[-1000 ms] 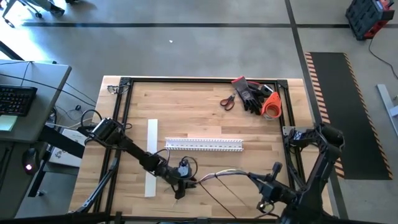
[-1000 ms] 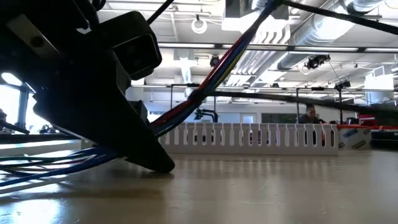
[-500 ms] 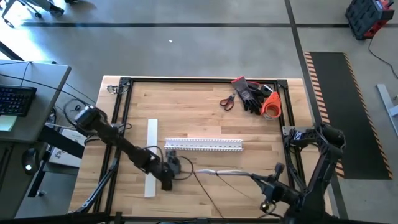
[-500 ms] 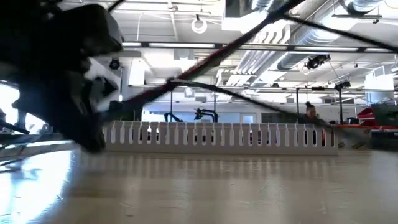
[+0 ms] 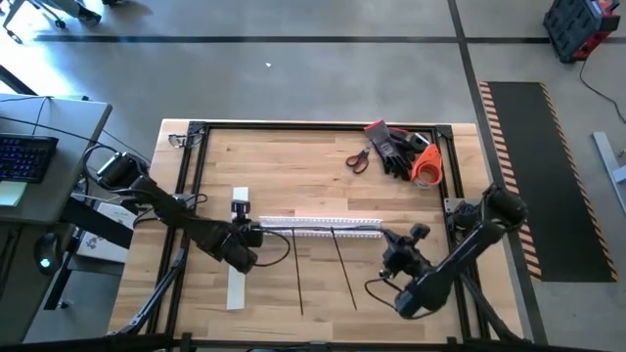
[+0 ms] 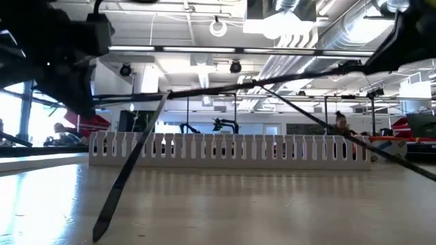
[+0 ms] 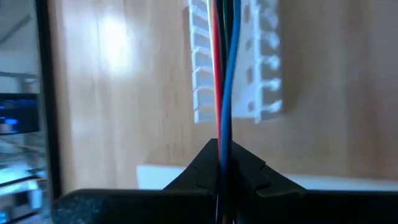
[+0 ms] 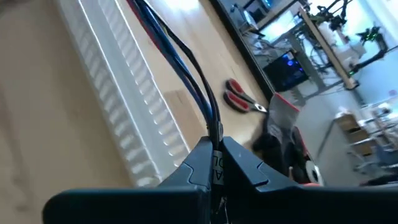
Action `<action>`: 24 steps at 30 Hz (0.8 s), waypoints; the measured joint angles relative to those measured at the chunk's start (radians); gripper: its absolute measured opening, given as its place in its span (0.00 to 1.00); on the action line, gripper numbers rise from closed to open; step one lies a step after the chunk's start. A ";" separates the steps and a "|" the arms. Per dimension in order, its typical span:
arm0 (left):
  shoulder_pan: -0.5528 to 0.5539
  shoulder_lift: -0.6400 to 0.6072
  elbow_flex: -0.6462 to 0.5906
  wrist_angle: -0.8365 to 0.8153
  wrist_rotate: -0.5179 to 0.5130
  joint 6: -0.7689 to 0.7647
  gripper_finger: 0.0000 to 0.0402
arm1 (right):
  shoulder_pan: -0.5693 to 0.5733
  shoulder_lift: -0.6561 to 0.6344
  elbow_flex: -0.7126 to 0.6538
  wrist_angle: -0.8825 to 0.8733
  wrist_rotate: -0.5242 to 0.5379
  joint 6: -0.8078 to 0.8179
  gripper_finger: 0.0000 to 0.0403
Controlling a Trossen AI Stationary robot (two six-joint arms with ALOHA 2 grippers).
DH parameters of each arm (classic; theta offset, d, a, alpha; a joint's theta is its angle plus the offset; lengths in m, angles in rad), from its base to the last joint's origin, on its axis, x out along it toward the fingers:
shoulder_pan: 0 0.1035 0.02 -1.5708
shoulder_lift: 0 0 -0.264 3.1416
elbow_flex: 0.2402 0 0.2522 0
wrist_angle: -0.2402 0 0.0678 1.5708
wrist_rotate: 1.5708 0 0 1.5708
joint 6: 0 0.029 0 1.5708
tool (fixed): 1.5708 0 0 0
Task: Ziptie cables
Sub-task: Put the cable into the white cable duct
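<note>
The cables (image 5: 323,233), a bunch of red, blue, green and dark wires, stretch straight between my two grippers, just above the white slotted channel (image 5: 323,226) and along it. My left gripper (image 5: 256,235) is shut on them at the channel's left end. My right gripper (image 5: 389,246) is shut on them at its right end. Two thin dark strands (image 5: 296,279) (image 5: 344,274) slant down from the bunch toward the near edge. One strand's tip (image 6: 100,233) rests on the table. My left gripper pinches the bunch (image 7: 221,134) between its two fingers, which lie across the wires and slant down from the table's left. The bunch is lifted clear and runs on taut over the channel (image 7: 261,62). My right gripper pinches the bunch near its other end (image 8: 213,127) between its two fingers, coming from the table's right and slanting slightly down. The wires leave the fingers taut, clear of the table, beside the channel (image 8: 124,93).
A flat white strip (image 5: 238,284) lies left of the channel, partly under my left arm. Scissors (image 5: 358,159), dark gloves (image 5: 396,149) and an orange tape roll (image 5: 426,166) sit at the far right corner. A black frame (image 5: 196,176) rims the wooden table.
My left gripper has risen and gone toward the far-left, to the channel's left end, turning as it went. My right gripper has come from the near edge toward the channel's right end. The cables, slack and curved near the front edge before, are now drawn straight over the channel.
</note>
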 joint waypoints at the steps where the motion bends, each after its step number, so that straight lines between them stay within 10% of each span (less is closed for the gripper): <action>1: 0.001 0.000 -0.016 0.003 -0.011 0.007 0.00 | -0.011 0.000 -0.019 0.016 -0.002 -0.020 0.01; 24: -0.005 -0.001 -0.225 0.199 -0.206 0.125 0.00 | -0.067 0.006 -0.161 0.221 0.000 -0.529 0.01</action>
